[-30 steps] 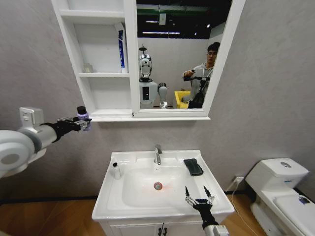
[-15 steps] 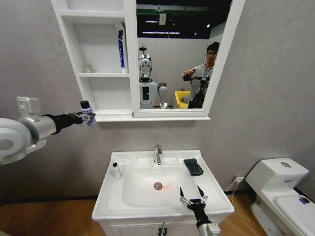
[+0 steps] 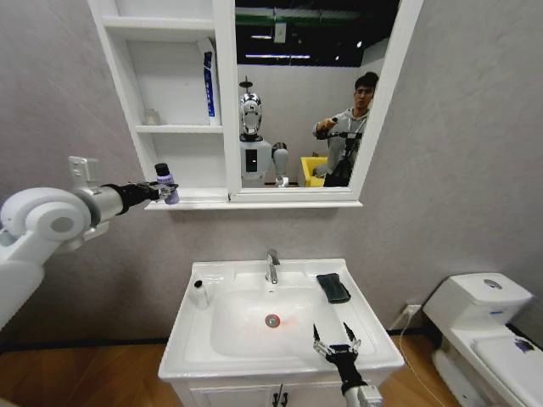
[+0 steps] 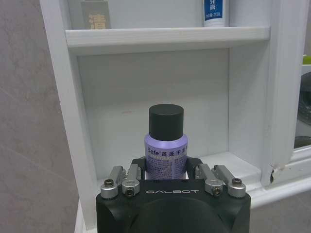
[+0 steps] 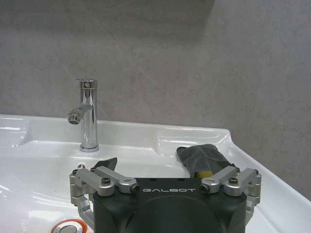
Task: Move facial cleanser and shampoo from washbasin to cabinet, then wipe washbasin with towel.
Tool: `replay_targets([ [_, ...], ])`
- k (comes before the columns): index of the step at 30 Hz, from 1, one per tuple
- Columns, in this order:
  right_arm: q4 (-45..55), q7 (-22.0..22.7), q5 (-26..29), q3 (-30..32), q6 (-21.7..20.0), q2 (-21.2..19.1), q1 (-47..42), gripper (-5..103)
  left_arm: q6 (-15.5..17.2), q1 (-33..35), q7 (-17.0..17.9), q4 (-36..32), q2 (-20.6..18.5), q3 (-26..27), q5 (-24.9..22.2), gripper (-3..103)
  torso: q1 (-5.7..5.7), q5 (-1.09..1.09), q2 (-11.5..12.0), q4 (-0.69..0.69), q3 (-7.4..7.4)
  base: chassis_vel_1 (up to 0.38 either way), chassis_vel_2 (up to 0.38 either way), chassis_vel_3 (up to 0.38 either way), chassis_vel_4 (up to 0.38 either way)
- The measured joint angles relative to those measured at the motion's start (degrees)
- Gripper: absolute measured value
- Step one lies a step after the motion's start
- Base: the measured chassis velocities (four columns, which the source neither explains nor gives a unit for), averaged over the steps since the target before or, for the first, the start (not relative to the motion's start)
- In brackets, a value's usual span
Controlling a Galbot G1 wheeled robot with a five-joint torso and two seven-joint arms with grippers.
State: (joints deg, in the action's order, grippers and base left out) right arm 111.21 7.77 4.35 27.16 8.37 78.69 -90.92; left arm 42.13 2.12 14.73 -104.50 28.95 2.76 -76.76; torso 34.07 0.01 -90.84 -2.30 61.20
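Left gripper (image 4: 165,180) clenches the lilac bottle (image 4: 166,143) — label legible from the wrist — right gripper (image 3: 338,341) spread.

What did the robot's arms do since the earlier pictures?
The left gripper, shut on the purple bottle, carried it to the right, up to the cabinet and its lowest shelf. The right gripper, open over the washbasin front, only shifted slightly. The towel, the small bottle by the tap and the blue tube stayed put.
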Motion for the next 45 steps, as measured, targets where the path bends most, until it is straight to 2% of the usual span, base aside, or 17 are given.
replay_targets([
  [2, -0.29, 0.0, 0.05, 0.3, 0.34, -0.1, -0.4, 100, 0.06, -5.09, -1.32, 3.32, 0.98, -3.87, 1.57, 42, 0.0, 0.0, 0.0, 0.01, 0.0, 0.0, 0.0, 0.0, 0.0],
  [6, -0.54, 0.0, 0.13, 0.44, 0.68, -0.11, -0.63, 100, 0.06, -8.04, -2.18, 5.65, 1.93, -6.02, 2.74, 42, 0.0, 0.0, 0.0, 0.01, -0.01, 0.0, 0.0, 0.0, 0.0],
  [10, -0.87, 0.0, 0.3, 0.57, 1.13, -0.12, -0.8, 100, 0.07, -11.44, -4.99, 10.1, 3.56, -9.52, 6.01, 42, 0.0, 0.0, 0.0, 0.01, 0.0, 0.0, 0.0, 0.0, 0.0],
  [15, -1.11, 0.0, 0.74, 0.78, 1.2, -0.21, -0.35, 100, 0.07, -12.46, -6.46, 13.36, 5.03, -11.66, 8.77, 42, 0.0, -0.01, 0.0, 0.01, 0.0, 0.0, 0.0, 0.0, 0.0],
  [31, -2.13, -0.01, 1.2, 0.94, 1.49, -0.29, 0.31, 100, 0.07, -12.59, -7.45, 15.38, 6.94, -13.22, 10.59, 41, 0.0, -0.01, 0.0, 0.01, -0.01, 0.0, 0.0, 0.0, 0.0],
  [32, -2.19, -0.01, 1.21, 0.95, 1.54, -0.28, 0.35, 100, 0.06, -12.41, -7.31, 15.39, 7.05, -13.22, 10.64, 46, 0.0, -0.01, 0.0, 0.01, -0.01, 0.0, 0.0, 0.0, 0.0],
  [33, -2.19, -0.01, 1.21, 0.95, 1.54, -0.28, 0.35, 100, 0.06, -12.41, -7.31, 15.39, 7.05, -13.22, 10.64, 46, 0.0, -0.01, 0.0, 0.01, -0.01, 0.0, 0.0, 0.0, 0.0],
  [35, -2.22, -0.02, 1.23, 0.96, 1.57, -0.27, 0.37, 100, 0.06, -12.19, -7.13, 15.54, 7.3, -13.21, 10.68, 57, -0.01, -0.01, 0.0, 0.01, -0.01, 0.0, 0.0, 0.0, 0.0],
  [37, -2.23, -0.02, 1.23, 0.96, 1.58, -0.27, 0.37, 100, 0.06, -12.16, -7.08, 15.57, 7.34, -13.18, 10.68, 57, 0.0, -0.01, 0.0, 0.0, -0.01, 0.0, 0.0, 0.0, 0.0],
  [39, -2.2, -0.02, 1.29, 1.03, 1.6, -0.28, 0.31, 100, 0.05, -12.09, -6.76, 15.59, 7.37, -12.91, 10.6, 69, 0.0, 0.0, 0.0, 0.0, -0.01, 0.0, 0.0, 0.0, 0.0],
  [40, -2.2, -0.02, 1.29, 1.03, 1.6, -0.28, 0.31, 100, 0.05, -12.09, -6.76, 15.59, 7.37, -12.91, 10.6, 69, 0.0, 0.0, 0.0, 0.0, -0.01, 0.0, 0.0, 0.0, 0.0],
  [42, -2.14, -0.02, 1.31, 1.07, 1.63, -0.34, 0.29, 100, 0.05, -11.81, -6.69, 14.94, 6.92, -12.33, 9.99, 80, 0.0, -0.01, 0.0, -0.05, -0.01, 0.0, 0.0, 0.0, 0.0],
  [43, -2.14, -0.02, 1.31, 1.07, 1.63, -0.34, 0.29, 100, 0.05, -11.81, -6.69, 14.94, 6.92, -12.33, 9.99, 80, 0.0, -0.01, 0.0, -0.05, -0.01, 0.0, 0.0, 0.0, 0.0],
  [45, -2.12, -0.01, 1.31, 1.02, 1.64, -0.33, 0.31, 100, 0.03, -10.59, -5.61, 13.29, 5.65, -10.43, 8.27, 90, 0.0, 0.01, 0.0, -0.03, -0.01, 0.0, 0.0, 0.0, 0.0],
])
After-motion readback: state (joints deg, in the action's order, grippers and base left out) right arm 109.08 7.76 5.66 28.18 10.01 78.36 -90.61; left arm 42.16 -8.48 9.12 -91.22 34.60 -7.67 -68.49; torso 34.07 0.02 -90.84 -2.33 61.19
